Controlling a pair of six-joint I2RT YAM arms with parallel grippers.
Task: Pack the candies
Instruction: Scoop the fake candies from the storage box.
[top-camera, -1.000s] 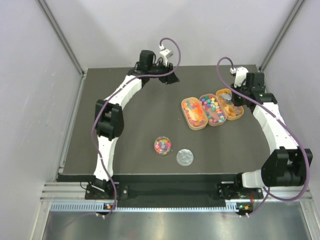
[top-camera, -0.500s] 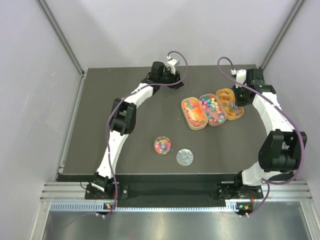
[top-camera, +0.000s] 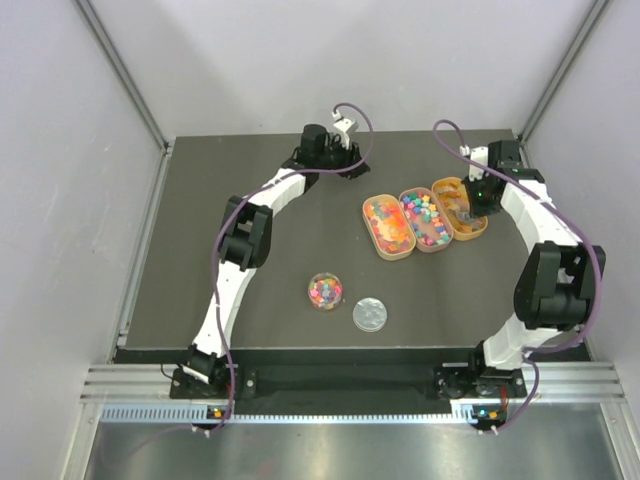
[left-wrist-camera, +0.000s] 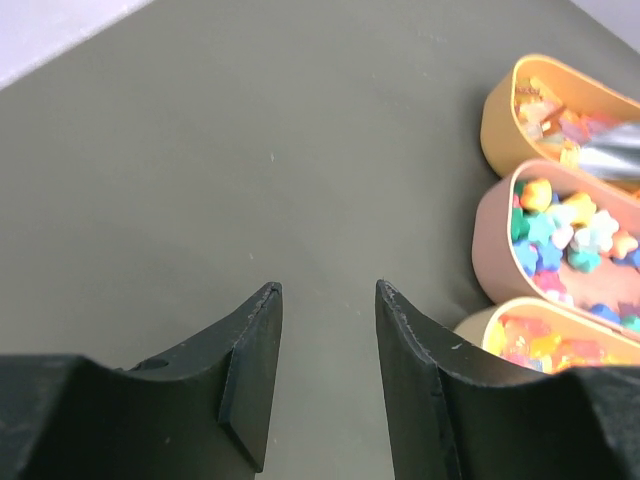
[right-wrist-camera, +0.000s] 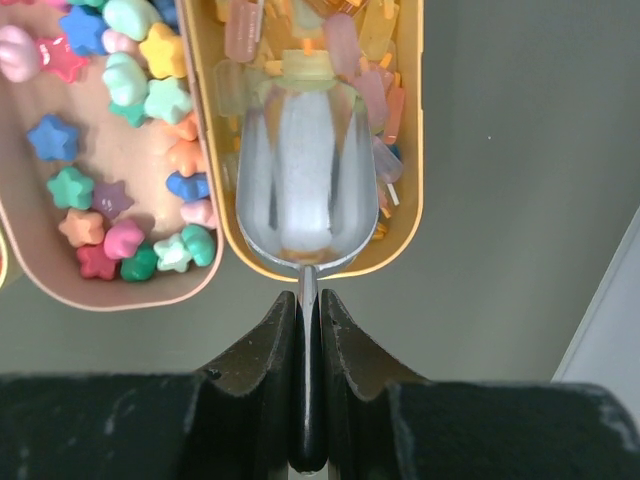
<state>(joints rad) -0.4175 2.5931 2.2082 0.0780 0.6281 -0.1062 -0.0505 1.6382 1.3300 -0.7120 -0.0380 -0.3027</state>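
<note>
- Right hand was clamped shut on the handle of the metal scoop. The scoop's bowl sat in the orange tray, on stick-shaped candies.
- Left hand was about half open and held nothing, over bare worktop beside the trays.
- Other candies filled the neighbouring oval trays. More sat in a small round tub, with a clear lid just beside it.

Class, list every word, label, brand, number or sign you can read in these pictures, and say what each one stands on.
No readable text anywhere.
The oval tan trays, tiny multicoloured candies, shiny metal scoop, round clear lid and dark tabletop show no words, labels, numbers or signs.
</note>
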